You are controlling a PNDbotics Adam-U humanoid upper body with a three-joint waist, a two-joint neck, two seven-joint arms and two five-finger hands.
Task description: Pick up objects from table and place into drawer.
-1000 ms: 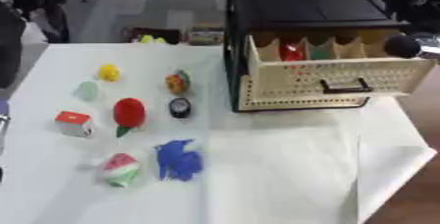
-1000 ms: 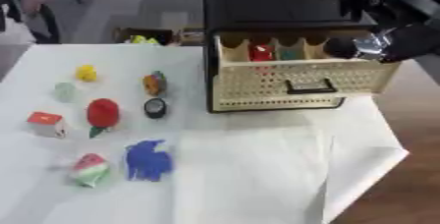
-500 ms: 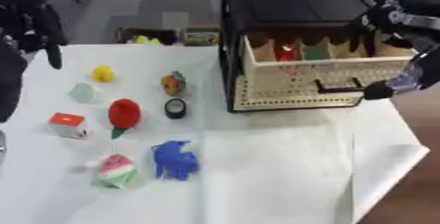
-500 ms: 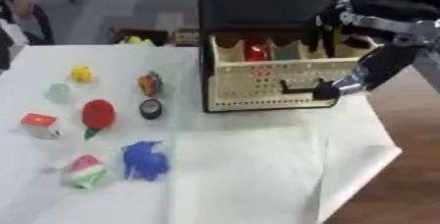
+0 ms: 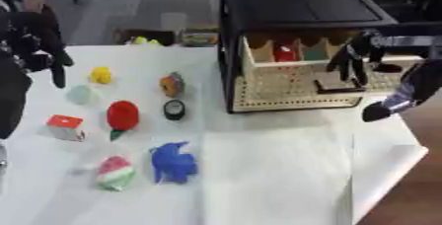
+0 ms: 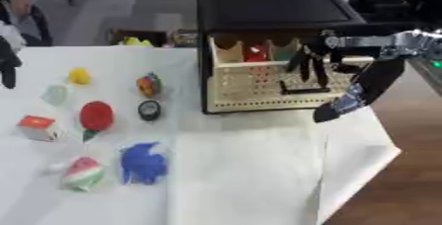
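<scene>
Left hand (image 5: 39, 36) whole only in left eye view

You have nothing to read here: no text, label, brand, number or sign is legible on the drawer (image 5: 298, 88), on the black cabinet (image 5: 293, 2) above it, or on any of the small objects lying on the table (image 5: 259, 179).

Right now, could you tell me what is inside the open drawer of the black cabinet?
Inside the drawer, a red object sits between dividers, with something greenish beside it. The right hand hangs in front of the drawer's right part, and the perforated front wall hides the bottom, so other contents cannot be seen.
</scene>
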